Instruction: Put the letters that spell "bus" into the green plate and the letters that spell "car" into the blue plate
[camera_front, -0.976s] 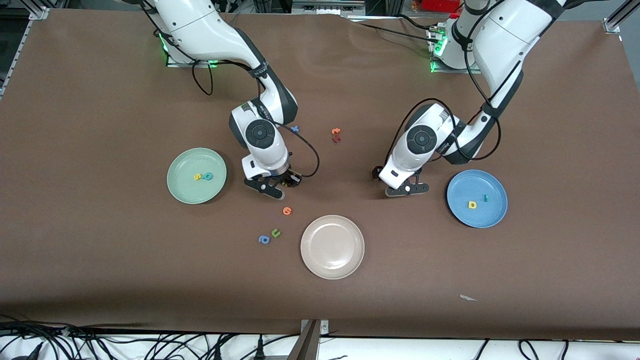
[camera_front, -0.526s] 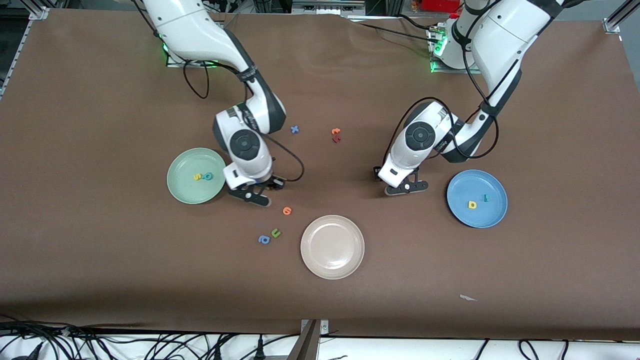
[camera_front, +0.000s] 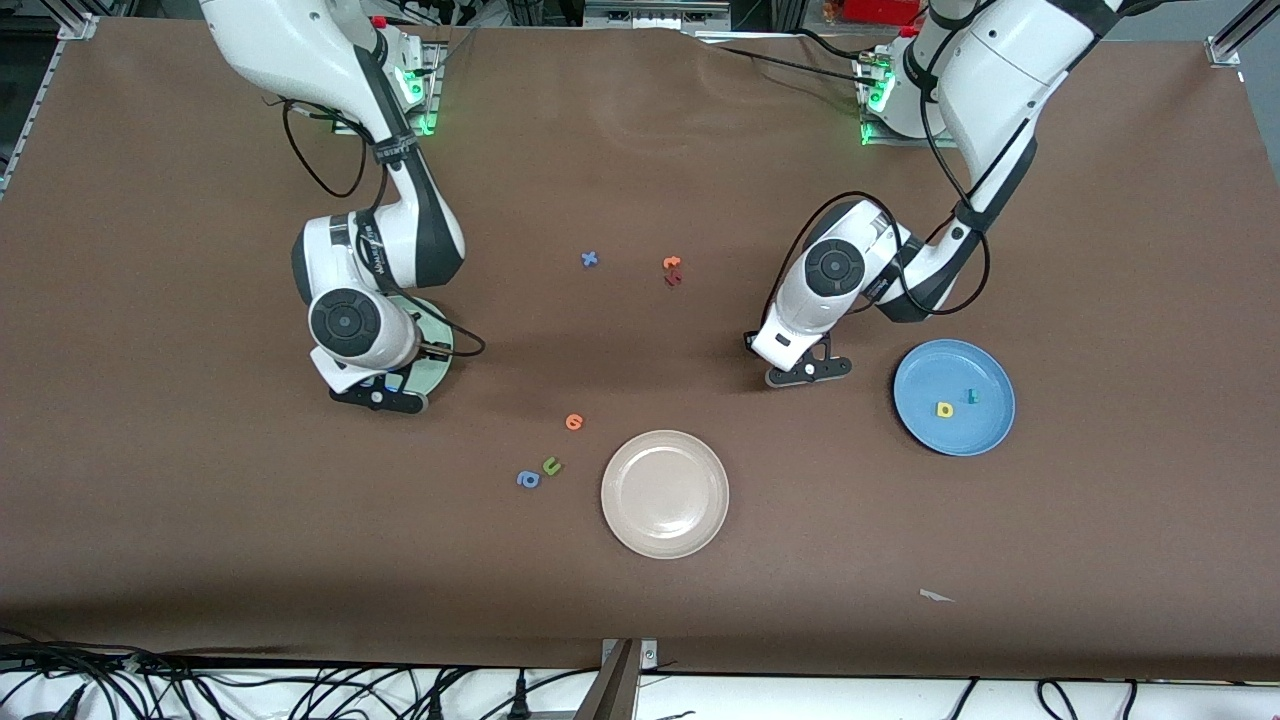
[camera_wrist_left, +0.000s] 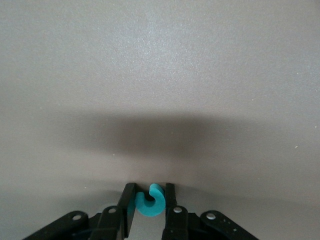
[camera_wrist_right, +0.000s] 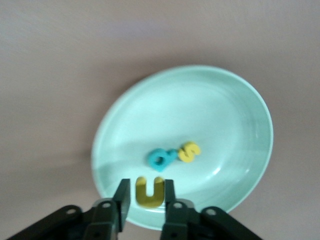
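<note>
Your brown counter (camera_front: 200, 520) carries three plates. The blue plate (camera_front: 930, 370) lies toward the left arm's end, the green plate (camera_wrist_right: 200, 110) toward the right arm's end, and a beige plate (camera_front: 664, 493) lies between them, nearer the front camera.

Your right hand (camera_wrist_right: 148, 192) hangs over the green plate, and from the front its arm covers most of that plate. The yellow u (camera_wrist_right: 149, 192) is right at that hand, above the plate's floor near the rim. You cannot tell whether the hand grips it or has let it go. The teal b (camera_wrist_right: 161, 159) and the yellow s (camera_wrist_right: 189, 152) lie touching on the plate's floor.

Your left hand (camera_wrist_left: 149, 200) is down at the counter beside the blue plate, on the side toward the right arm's end. It is closed on the teal c (camera_wrist_left: 151, 200), with a finger against each side.

In the blue plate lie the yellow a (camera_front: 944, 409) and the darker teal r (camera_front: 971, 397), just beside each other.

Loose on the counter you have:
- an orange round letter (camera_front: 574, 422);
- a green u (camera_front: 551, 466) beside a blue a (camera_front: 528, 479);
- farther from the front camera, a blue x (camera_front: 590, 259);
- near the x, an orange t (camera_front: 672, 263) touching a dark red letter (camera_front: 673, 279).
</note>
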